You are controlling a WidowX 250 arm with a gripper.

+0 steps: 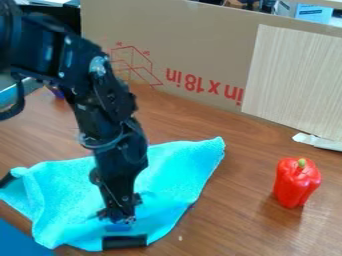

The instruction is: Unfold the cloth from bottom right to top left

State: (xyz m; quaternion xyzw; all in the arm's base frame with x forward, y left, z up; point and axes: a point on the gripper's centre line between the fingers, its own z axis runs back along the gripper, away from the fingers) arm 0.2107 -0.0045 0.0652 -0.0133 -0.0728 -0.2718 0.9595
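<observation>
Turquoise cloth (175,167), soft and slightly fuzzy-looking, lies in an uneven spread with bent edges and a pointed upper right corner; the arm (117,137) hides much of its middle, and its left tip is cut off by the view's edge. Over the cloth's lower part hangs the black gripper (119,219); how far it is open, and whether it has hold of any fabric, I cannot tell. At the cloth's bottom edge sits a black oblong piece (125,242), too indistinct to name. Another dark piece (8,180), cut off by the view, meets the cloth's left side, and a flat blue shape (20,241), also cut off, lies below left of the cloth. Well to the cloth's right stands a glossy, lobed red pepper (296,184) with a stubby green stem. Brown wood grain marks the tabletop (230,227) under the cloth. Behind the cloth rises smooth tan cardboard (200,37) with red printing, partly covered at right by a pale, finely streaked panel (294,75); a crumpled whitish scrap (317,141) lies at that panel's foot, beyond the cloth.
</observation>
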